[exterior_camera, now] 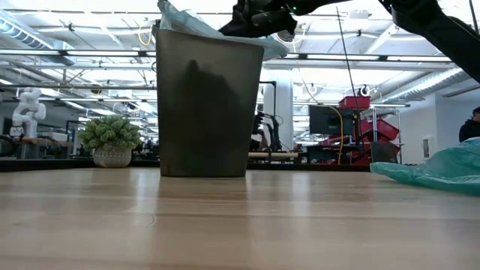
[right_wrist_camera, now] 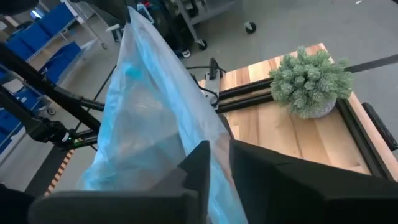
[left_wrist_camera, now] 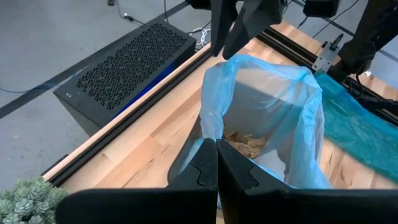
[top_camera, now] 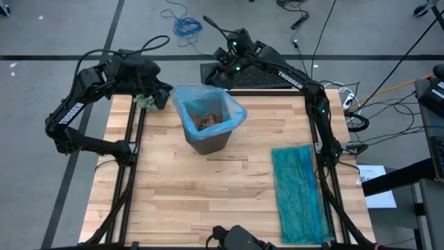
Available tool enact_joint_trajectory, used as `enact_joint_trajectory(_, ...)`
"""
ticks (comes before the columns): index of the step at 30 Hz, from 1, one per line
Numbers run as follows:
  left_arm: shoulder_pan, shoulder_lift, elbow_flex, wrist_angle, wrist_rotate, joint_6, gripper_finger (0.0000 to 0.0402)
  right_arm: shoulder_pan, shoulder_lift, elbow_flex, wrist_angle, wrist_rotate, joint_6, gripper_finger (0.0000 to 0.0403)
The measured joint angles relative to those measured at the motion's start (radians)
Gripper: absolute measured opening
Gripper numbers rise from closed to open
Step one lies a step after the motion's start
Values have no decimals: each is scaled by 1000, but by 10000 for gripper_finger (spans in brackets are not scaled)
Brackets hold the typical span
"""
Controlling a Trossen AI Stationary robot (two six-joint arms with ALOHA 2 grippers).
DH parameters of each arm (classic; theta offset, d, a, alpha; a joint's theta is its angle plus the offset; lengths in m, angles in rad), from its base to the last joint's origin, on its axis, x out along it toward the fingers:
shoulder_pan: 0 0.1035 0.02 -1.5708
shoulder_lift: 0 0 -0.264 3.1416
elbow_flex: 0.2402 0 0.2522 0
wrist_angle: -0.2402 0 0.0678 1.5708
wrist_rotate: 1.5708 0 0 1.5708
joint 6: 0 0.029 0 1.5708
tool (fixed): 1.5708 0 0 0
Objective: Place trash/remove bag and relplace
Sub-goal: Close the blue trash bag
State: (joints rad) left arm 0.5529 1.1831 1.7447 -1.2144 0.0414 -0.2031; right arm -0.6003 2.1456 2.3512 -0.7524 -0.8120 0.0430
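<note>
We see a wooden table (top_camera: pixel 208 194) carrying a dark bin (top_camera: pixel 208 142), a teal bag (top_camera: pixel 300 194) lying flat, and — at one corner — a potted plant (top_camera: pixel 145 101).

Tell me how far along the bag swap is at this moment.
Done: brown trash lies inside the light blue bag lining the bin. In hand: both grippers are at the bag's rim, the left gripper shut at its back-left corner, the right gripper closed on a fold of the film at the back edge. Left: the bag is not lifted out yet, and the teal bag lies flat on the table, unused.
</note>
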Motion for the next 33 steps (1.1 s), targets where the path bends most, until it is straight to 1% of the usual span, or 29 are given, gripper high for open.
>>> enact_joint_trajectory(5, 0, 0, 0, 0, 0, -1, 0, 0, 0, 0, -4, 9, -21, 99)
enact_joint_trajectory(9, 0, 0, 0, 0, 0, -1, 0, 0, 0, 0, -28, 9, -62, 107)
enact_joint_trajectory(12, 0, 0, 0, 0, 0, -1, 0, 0, 7, 0, -54, 19, -87, 97)
enact_joint_trajectory(15, -1, 0, 0, 0, 0, -2, 0, 0, 26, 0, -57, 36, -91, 75)
enact_joint_trajectory(17, -1, 0, 0, 1, 0, -2, 0, -1, 35, -2, -58, 55, -90, 55)
enact_joint_trajectory(20, -6, 0, 0, -1, 0, -3, 0, -1, 42, -2, -54, 53, -99, 14)
enact_joint_trajectory(21, -7, 0, 0, -1, 0, -3, 0, -1, 42, -2, -54, 53, -103, 7)
enact_joint_trajectory(25, -13, 0, 0, -2, 0, -2, 0, -1, 25, 0, -48, 53, -108, 1)
enact_joint_trajectory(31, -13, 1, 0, -3, 0, -2, 0, 2, -37, 2, -24, 57, -102, 0)
enact_joint_trajectory(33, -13, 1, 0, -3, 0, -2, 0, 4, -60, 2, -13, 73, -100, 0)
